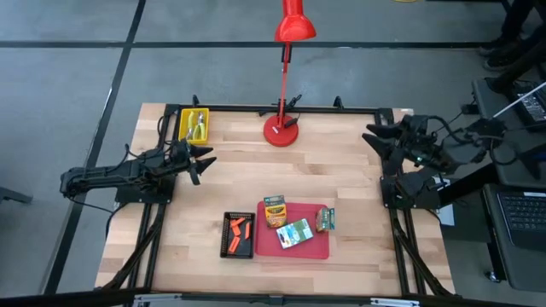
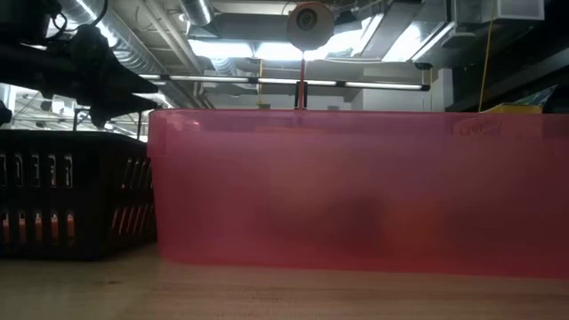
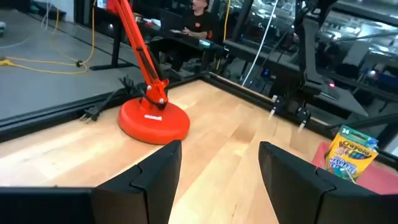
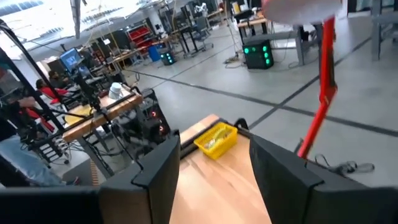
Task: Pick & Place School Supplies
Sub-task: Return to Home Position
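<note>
In the high view, the red tray (image 1: 316,249) at lower centre holds three crayon boxes (image 1: 294,232), the upper one lying over its top rim. Touching its left side, the black tray (image 1: 226,241) holds the orange sticks (image 1: 240,228). The yellow tray (image 1: 182,124) in the desk's (image 1: 341,170) upper left corner holds the small green pliers (image 1: 198,128). My left tool (image 1: 203,160) hovers at middle left, just below the yellow tray, fingers spread and empty, well apart from the crayon boxes. My right tool (image 1: 375,136) sits at upper right by the desk's edge, also spread and empty. Between them lies bare wood, with the red lamp's base (image 1: 281,130) at upper centre near the far edge.
</note>
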Robot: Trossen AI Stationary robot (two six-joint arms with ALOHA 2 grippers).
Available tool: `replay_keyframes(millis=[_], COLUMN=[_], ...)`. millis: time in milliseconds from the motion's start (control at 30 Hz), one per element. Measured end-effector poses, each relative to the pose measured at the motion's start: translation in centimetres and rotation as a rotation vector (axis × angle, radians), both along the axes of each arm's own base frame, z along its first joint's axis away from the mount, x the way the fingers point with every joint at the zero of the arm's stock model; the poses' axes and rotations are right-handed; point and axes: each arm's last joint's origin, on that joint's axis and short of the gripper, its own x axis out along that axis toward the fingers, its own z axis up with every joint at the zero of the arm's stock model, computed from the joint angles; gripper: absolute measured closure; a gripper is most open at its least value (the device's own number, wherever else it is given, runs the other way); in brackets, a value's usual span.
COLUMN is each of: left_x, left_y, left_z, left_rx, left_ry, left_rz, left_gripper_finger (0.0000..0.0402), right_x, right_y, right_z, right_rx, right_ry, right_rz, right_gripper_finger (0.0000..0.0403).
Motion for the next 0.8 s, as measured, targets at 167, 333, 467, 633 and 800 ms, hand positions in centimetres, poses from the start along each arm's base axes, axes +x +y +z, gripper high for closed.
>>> replay_keyframes(millis=[167, 333, 467, 633, 800], left_x=[0.0, 0.0, 0.0, 0.0, 0.0], left_y=[0.0, 0.0, 0.0, 0.0, 0.0], left_z=[0.0, 0.0, 0.0, 0.0, 0.0], left_rx=[0.000, -0.001, -0.001, -0.001, -0.001], left_ry=[0.001, 0.001, 0.001, 0.002, 0.001], left_rz=[0.000, 0.000, -0.001, -0.001, -0.001], left_gripper_finger=[0.0190, 0.0190, 0.0190, 0.0190, 0.0190], right_x=[-1.5, -2.3, -2.5, -2.6, -3.1], right_y=[-0.8, -1.1, -0.9, -0.7, -1.0], right_z=[-3.7, -7.8, -11.2, -16.1, -19.9], right_rx=[0.042, 0.056, 0.068, 0.058, 0.050], right_ry=[0.004, 0.021, -0.051, -0.120, -0.250], right_rz=[0.078, 0.194, 0.321, 0.405, 0.443], right_gripper_finger=[0.0204, 0.0204, 0.0204, 0.0204, 0.0204])
